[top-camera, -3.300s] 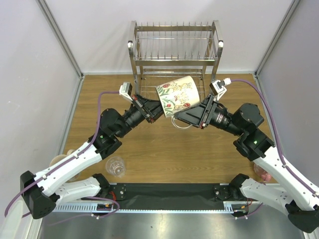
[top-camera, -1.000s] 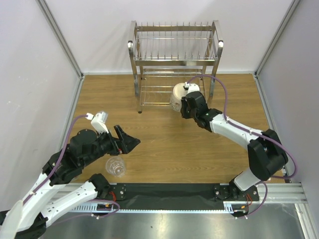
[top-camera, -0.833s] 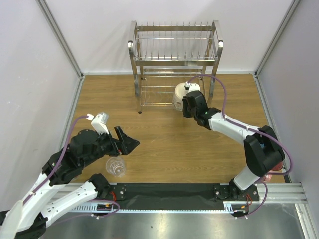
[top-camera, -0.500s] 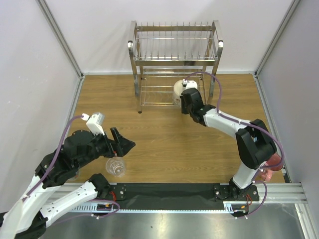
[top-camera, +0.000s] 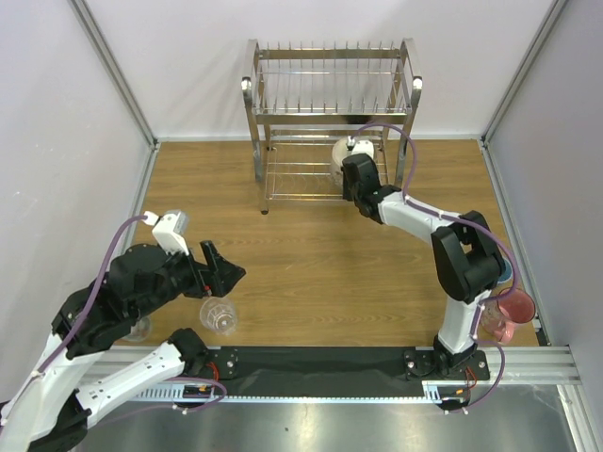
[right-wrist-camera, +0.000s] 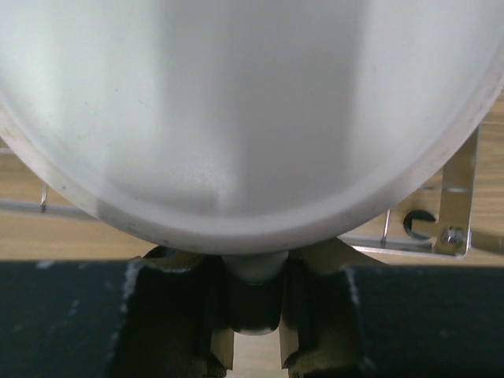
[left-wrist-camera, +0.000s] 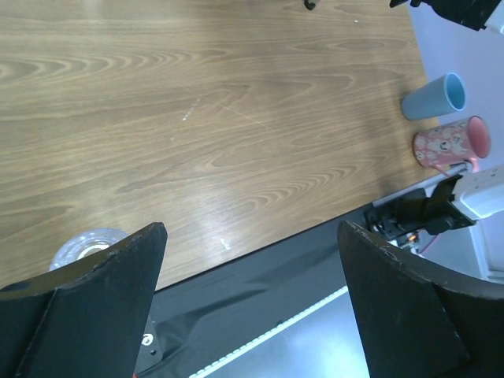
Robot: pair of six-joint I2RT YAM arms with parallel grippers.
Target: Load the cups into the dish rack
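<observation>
I am looking at the left gripper [top-camera: 224,265] held high over the near left of the table [top-camera: 311,254], its jaws spread wide and holding nothing. The clear glass tumbler [top-camera: 219,315] is standing just beside it on the near side; in the left wrist view it is showing past the left finger [left-wrist-camera: 94,315].

Farther back, in the middle, the dish rack [top-camera: 330,104] is standing against the far wall. The taller cream mug [top-camera: 339,153] is sitting in at the right part of its lower tier, under the pronged upper tier; I cannot tell whether it is resting on the wires.

The right gripper [top-camera: 350,169] is reaching in after it from the near side, and in the right wrist view its jaws are pinching a pale part at the mug's near edge, with the mug filling the view.

At the near right edge, the light blue cup [left-wrist-camera: 435,96] and the pink mug [left-wrist-camera: 449,143] are standing just beside each other, well apart from the rack.
</observation>
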